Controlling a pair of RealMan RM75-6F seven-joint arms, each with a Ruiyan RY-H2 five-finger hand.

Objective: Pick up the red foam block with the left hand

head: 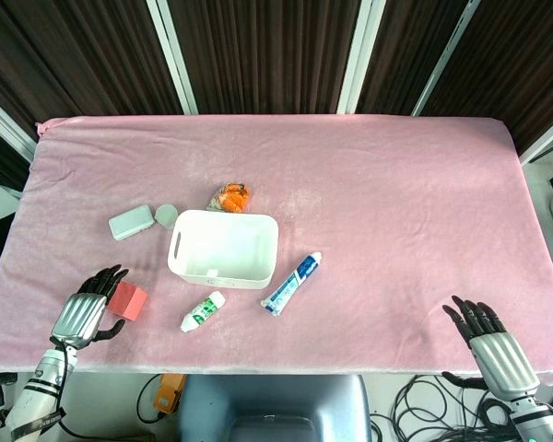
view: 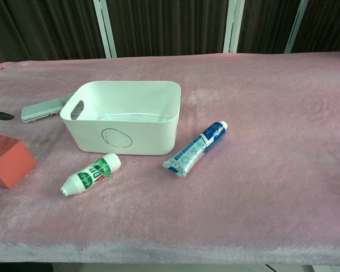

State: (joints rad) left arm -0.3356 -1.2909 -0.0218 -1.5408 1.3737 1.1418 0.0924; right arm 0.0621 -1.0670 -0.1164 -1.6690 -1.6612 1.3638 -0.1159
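Note:
The red foam block sits on the pink tablecloth near the front left; in the chest view the red foam block is at the left edge, flat on the cloth. My left hand is just left of it, fingers spread, with fingertips past the block's far corner and the thumb by its near side. I see no grip on the block. One dark fingertip shows in the chest view, apart from the block. My right hand hovers open at the front right edge, holding nothing.
A white basket stands right of the block. A green-and-white bottle and a blue toothpaste tube lie in front of it. A grey case, a round grey lid and an orange packet lie behind.

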